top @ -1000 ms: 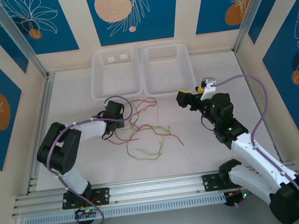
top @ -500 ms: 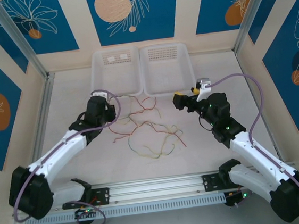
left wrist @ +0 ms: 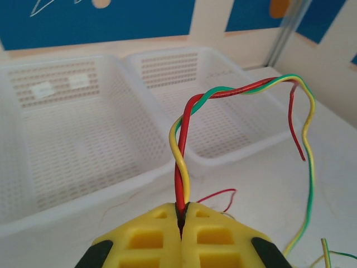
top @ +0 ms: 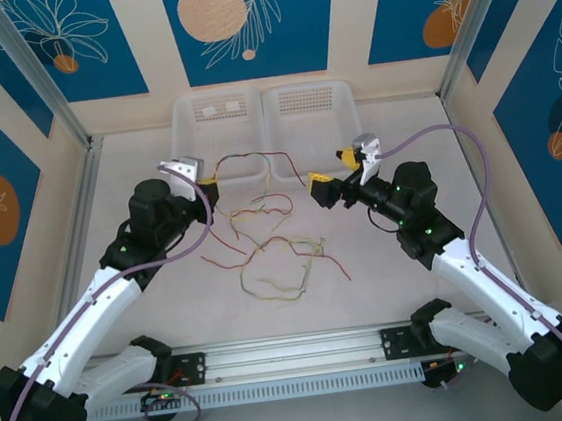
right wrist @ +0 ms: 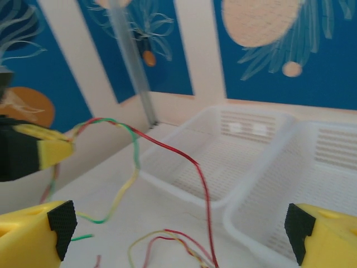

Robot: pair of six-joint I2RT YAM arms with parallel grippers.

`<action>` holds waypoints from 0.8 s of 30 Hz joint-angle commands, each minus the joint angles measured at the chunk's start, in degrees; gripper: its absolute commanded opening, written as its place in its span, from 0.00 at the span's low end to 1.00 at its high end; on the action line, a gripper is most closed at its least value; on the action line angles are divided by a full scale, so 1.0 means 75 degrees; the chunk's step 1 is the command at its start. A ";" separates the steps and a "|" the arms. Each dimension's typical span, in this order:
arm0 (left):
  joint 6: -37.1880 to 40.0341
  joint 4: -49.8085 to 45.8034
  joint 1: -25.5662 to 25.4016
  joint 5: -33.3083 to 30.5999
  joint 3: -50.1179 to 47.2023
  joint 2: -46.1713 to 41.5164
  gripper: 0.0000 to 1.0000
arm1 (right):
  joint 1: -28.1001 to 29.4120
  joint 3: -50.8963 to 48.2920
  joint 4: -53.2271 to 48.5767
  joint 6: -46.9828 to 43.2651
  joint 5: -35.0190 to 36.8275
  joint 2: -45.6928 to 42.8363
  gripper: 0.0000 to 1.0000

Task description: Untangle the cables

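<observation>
Got the left gripper (top: 206,186) raised off the table (top: 371,297) on the left side, just in front of the left basket (top: 182,145). Yellow pads (left wrist: 150,240) squeezed together, clamped on two of the cables (left wrist: 179,167), one red and one yellow-green, twisted round each other right above the pinch. Arcing off to the right through the air from there, along the basket fronts, then drooping down toward the middle. Can see the rest of the bunch lying loose on the table in the centre, red and yellow-green loops crossing all over each other, between the two arms. Behind that, two white mesh baskets side by side at the back, with the right basket (top: 355,127) right up against the left one. Then over on the right, got the right gripper (top: 319,186) hovering above the table near the front of the right basket, pointed left at the raised strands. Jaws wide apart. Close to the lifted red strand, can't tell about actual contact.
</observation>
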 commanded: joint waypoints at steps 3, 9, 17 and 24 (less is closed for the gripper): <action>0.0089 0.0994 -0.0051 0.0933 -0.0059 -0.0207 0.00 | 0.0063 0.0523 0.0473 0.0618 -0.1766 0.0313 0.99; 0.0097 0.1462 -0.0049 0.1249 -0.0097 -0.0178 0.00 | 0.0229 0.0782 0.0702 0.1397 -0.2256 0.1210 0.93; 0.0034 0.1727 -0.0054 0.1591 -0.0247 -0.0263 0.00 | 0.0448 0.1219 0.0726 0.1272 -0.1841 0.1829 0.90; -0.0053 0.2017 -0.0051 0.1675 -0.0478 -0.0309 0.00 | 0.0672 0.1968 0.0170 0.1382 -0.1181 0.2720 0.47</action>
